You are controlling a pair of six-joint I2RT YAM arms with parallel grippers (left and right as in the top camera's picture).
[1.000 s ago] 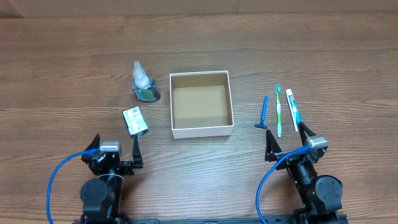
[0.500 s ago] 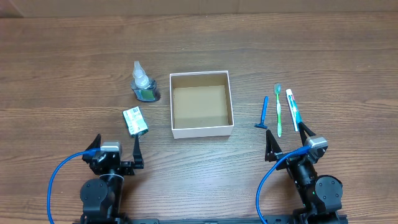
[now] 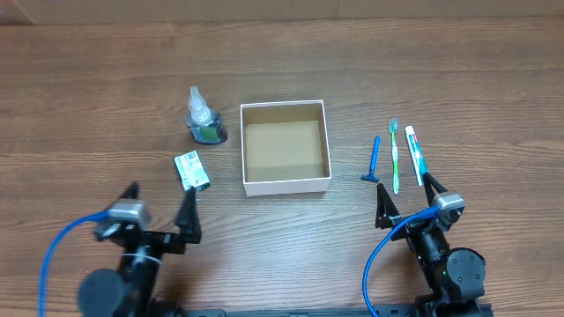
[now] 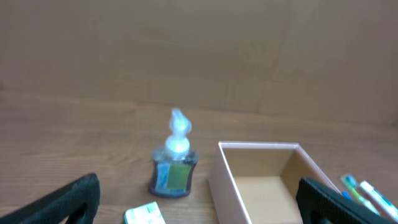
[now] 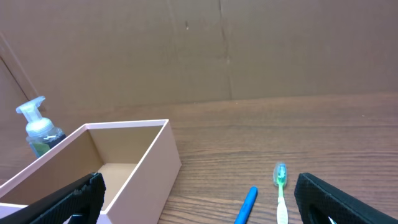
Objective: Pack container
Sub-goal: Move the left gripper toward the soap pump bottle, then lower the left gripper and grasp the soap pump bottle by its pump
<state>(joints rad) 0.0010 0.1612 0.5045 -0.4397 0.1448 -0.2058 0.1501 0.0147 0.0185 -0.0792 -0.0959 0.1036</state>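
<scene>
container at frame centre, brown floor exposed.
left gripper and right gripper are spread wide, lower frame; nothing is held.

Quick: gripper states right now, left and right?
Left gripper: open, fingers spread, holding nothing.
Right gripper: open, fingers spread, holding nothing.

Matt cardboard-floored container on grained wood table.

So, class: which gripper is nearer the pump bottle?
Left. The left gripper is on the bottle's side of the container, a little nearer the robot. The right gripper is across the container, by the toothbrush.
</scene>
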